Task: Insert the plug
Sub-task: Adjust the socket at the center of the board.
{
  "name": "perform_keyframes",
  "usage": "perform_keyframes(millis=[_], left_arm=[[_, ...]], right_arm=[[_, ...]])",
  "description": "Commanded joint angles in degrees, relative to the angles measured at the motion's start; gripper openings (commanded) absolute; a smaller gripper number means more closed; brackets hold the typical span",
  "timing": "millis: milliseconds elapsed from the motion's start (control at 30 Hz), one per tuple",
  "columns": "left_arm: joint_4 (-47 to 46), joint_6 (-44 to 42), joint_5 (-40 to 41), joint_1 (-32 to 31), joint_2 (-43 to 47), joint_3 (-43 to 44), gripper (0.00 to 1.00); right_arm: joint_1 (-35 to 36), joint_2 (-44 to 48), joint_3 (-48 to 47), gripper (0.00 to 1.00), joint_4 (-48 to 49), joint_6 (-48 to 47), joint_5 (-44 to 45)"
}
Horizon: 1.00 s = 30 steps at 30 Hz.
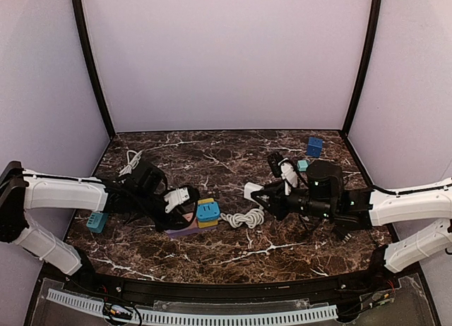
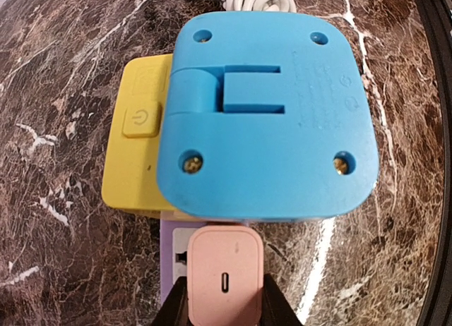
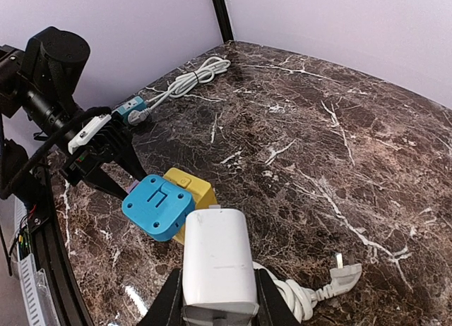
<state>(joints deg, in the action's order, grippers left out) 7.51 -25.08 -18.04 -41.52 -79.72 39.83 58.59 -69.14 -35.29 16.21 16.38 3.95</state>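
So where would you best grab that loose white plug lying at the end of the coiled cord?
Grip the white plug by its chunky body, bringing the tool down from above, fingers across its two sides. It lies flat on the dark marble table with open space around it; its metal pin and the coiled cord give poor hold.

Off-task items you have in view:
- dark veined marble tabletop [image 1: 233, 259]
- blue block [image 1: 314, 146], upper right, near the back corner
- small teal block [image 1: 302, 166], just below and left of it
- teal adapter [image 1: 97, 221], left edge
- bundled white cable [image 1: 131, 159], upper left
- pale lilac walls [image 1: 226, 58]
- black corner posts [image 1: 92, 65]
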Motion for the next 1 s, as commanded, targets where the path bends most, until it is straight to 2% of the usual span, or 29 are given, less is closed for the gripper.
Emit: perform_keyframes(millis=[0,33,100,233,300,367,467,633,700,733,767,800,867,900,967], left_arm=[[-0.86,9.17,7.88,-3.54,1.61,-2.36,0.12],[-1.42,10.10,11.77,-4.27,1.87,-2.82,0.05],[-2.37,13.19,17.68,-4.56,2.08,-2.53,0.01],[0.31,22.53,24.08,-4.54,1.73,0.49,0.01],[4.54,33.12,25.35,-4.60,2.05,1.15,0.01],[6.58,38.34,27.94,-4.60,2.48,0.38,0.01],[6.29,41.17,29.64,-4.62,2.87,-2.43,0.01],[2.39,40.28,25.11,-4.63,4.06,-4.31,0.01],[0.19,38.08,21.29,-4.63,4.88,-4.90,0.11],[-0.54,36.98,17.84,-4.63,5.30,-5.46,0.31],[-1.46,34.96,16.23,-4.58,6.25,-5.64,0.40],[-1.54,34.15,14.10,-4.52,7.46,-5.62,0.56],[-0.38,31.26,8.72,-3.24,9.38,-4.54,0.73],[1.35,28.60,6.26,-1.09,9.96,-3.02,0.79],[5.90,22.57,-3.41,3.77,11.20,0.82,0.81]], right_arm=[[-0.23,1.27,1.35,0.00,1.94,-0.29,0.78],[-0.22,1.60,1.56,0.00,2.05,-0.35,0.81],[-0.26,1.82,1.62,0.00,1.90,-0.68,0.94],[-0.29,0.72,0.90,0.00,1.53,-1.33,1.05],[-0.27,-0.15,0.52,0.00,1.77,-1.63,0.78],[-0.29,-1.10,0.12,0.00,1.96,-1.98,0.46],[-0.30,-2.33,-1.16,0.00,1.79,-2.83,-0.14],[-0.46,-4.56,-3.61,0.00,0.83,-4.56,-1.10],[-0.67,-5.36,-4.17,0.00,1.07,-5.24,-1.85],[-0.85,-5.71,-4.37,0.00,1.25,-5.56,-2.28],[-1.21,-6.15,-4.68,0.00,1.17,-5.90,-2.66],[-1.53,-6.44,-5.07,0.00,0.85,-6.18,-3.08],[-2.40,-6.85,-5.55,0.00,0.60,-7.05,-3.72],[-2.71,-6.94,-5.64,0.00,0.80,-7.59,-4.84],[-3.32,-7.12,-5.83,0.00,1.33,-8.94,-6.66]])
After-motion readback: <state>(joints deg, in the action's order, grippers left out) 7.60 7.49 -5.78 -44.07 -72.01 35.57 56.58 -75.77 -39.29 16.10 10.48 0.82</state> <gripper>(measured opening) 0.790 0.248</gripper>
